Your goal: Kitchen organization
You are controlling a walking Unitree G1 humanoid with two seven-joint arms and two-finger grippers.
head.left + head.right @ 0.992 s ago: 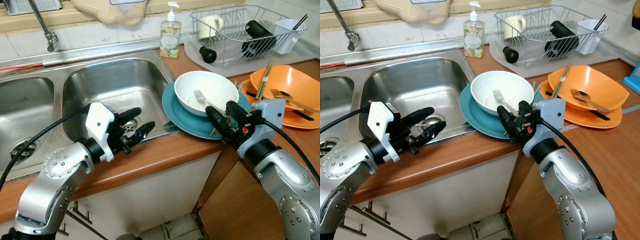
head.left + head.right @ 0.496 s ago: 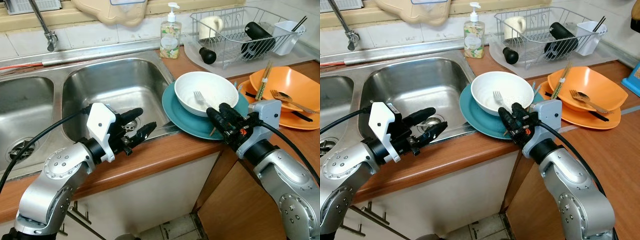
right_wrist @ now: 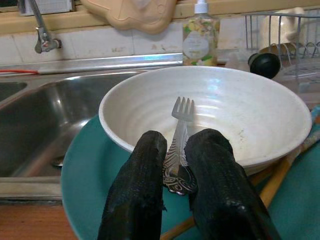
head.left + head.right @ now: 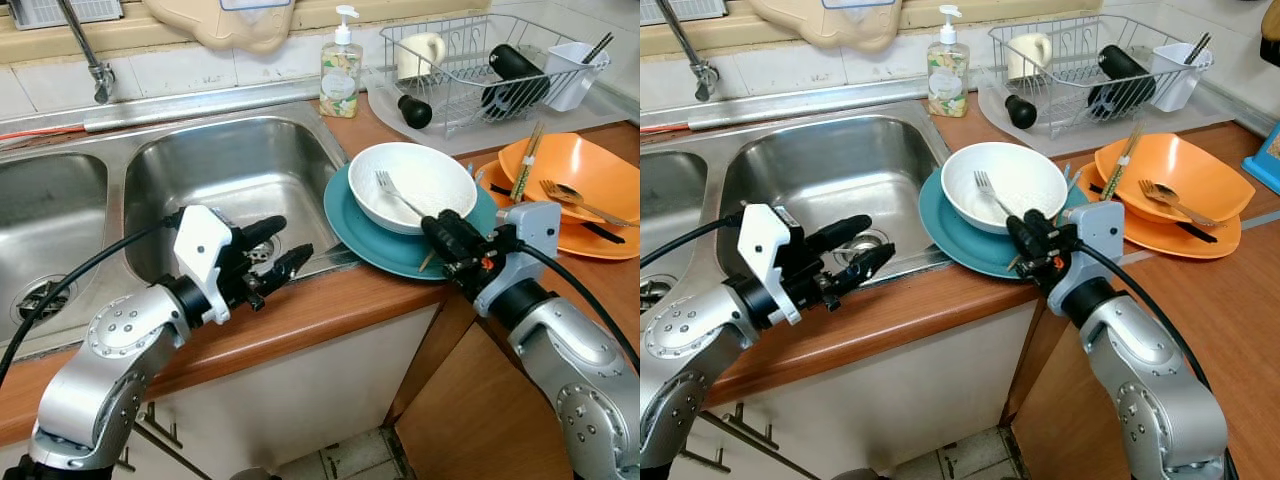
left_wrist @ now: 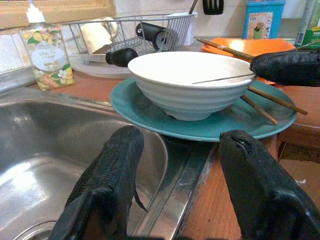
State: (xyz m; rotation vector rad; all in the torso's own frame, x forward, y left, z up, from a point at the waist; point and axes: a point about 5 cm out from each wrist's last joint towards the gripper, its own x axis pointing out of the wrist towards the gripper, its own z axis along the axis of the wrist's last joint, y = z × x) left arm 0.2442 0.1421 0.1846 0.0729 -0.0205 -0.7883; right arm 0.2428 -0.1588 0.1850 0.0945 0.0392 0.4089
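Gripping the fork [image 3: 178,131] by its patterned handle, the right gripper [image 4: 447,238] has its fingers [image 3: 136,192] clenched on it just at the near rim of the white bowl [image 4: 412,185], so the prongs lie tilted up over the bowl's hollow. This looks like the start of lifting the fork out, probably so that bowl and cutlery can be sorted apart. The bowl sits on a teal plate [image 4: 355,222] at the worktop [image 4: 330,305] edge beside the sink [image 4: 225,170], with chopsticks [image 5: 265,100] lying on the plate beneath the bowl's side. The left gripper [image 4: 268,250] hovers over the sink's near edge, fingers [image 5: 107,172] spread and holding nothing (it seems to be waiting). The soap bottle [image 4: 341,66] behind the sink carries a flowered label, its writing too small to read.
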